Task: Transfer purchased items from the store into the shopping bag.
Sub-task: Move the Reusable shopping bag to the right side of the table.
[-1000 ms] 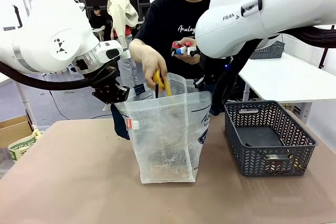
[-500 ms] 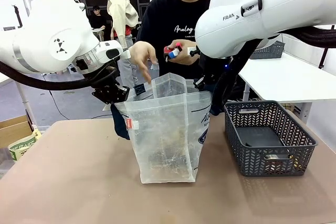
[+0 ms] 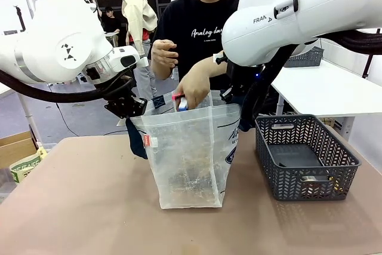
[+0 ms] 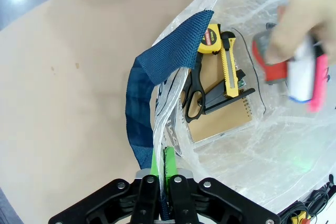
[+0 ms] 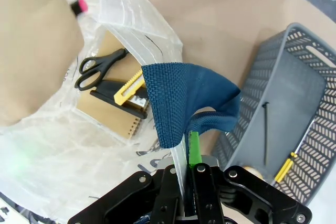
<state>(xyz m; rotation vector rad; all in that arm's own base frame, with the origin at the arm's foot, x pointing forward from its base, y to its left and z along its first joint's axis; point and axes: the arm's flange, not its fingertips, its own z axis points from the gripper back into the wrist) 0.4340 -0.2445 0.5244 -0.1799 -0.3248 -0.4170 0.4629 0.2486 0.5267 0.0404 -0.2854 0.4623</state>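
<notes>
Pinching tight, we see left gripper (image 4: 161,156) and right gripper (image 5: 188,142) each clamp the one shopping bag (image 3: 191,159), beside one store basket (image 3: 310,180).

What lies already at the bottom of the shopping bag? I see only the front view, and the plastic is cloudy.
Observer: Left wrist view: black-handled scissors, a yellow utility knife and a spiral notebook.
Operator: Does the right gripper hold the bag?
Observer: Yes; its green pads are shut on the bag's rim, beside a navy handle.
Operator: What lies in the basket?
Observer: A thin dark rod and a yellow-handled tool.
</notes>
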